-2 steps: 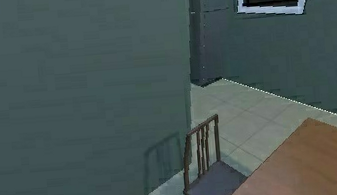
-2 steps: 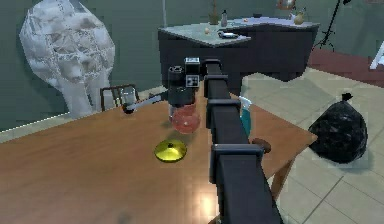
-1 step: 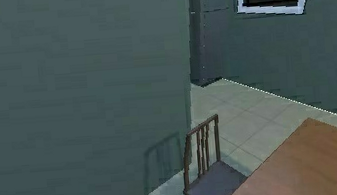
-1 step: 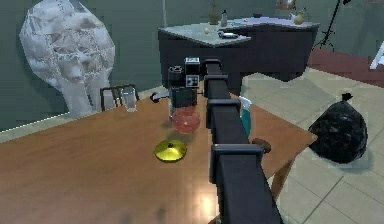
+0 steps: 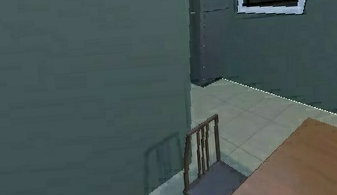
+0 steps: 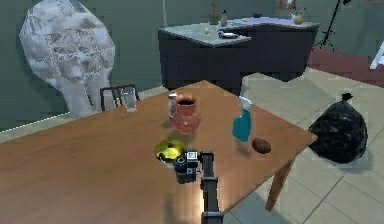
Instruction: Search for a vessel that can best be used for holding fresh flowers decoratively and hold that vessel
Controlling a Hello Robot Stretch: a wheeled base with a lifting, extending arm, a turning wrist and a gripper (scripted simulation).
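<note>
Gripper (image 6: 181,166) beside yellow dish (image 6: 170,150), cannot tell whether holding anything; reddish-brown vessel (image 6: 186,113) beyond.

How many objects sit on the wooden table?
6: a clear glass at the far edge, a small bottle and a reddish-brown jug mid-table, a blue bottle right of it, a brown lump near the right corner, a yellow dish by the pincer, which may hide more.

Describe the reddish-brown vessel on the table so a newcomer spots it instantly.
Find the big wooden table in the arm side view. Near its middle, between a clear glass and a blue spray bottle, stands the vessel. It alone is rounded and reddish-brown; the yellow thing beside it lies flat.
</note>
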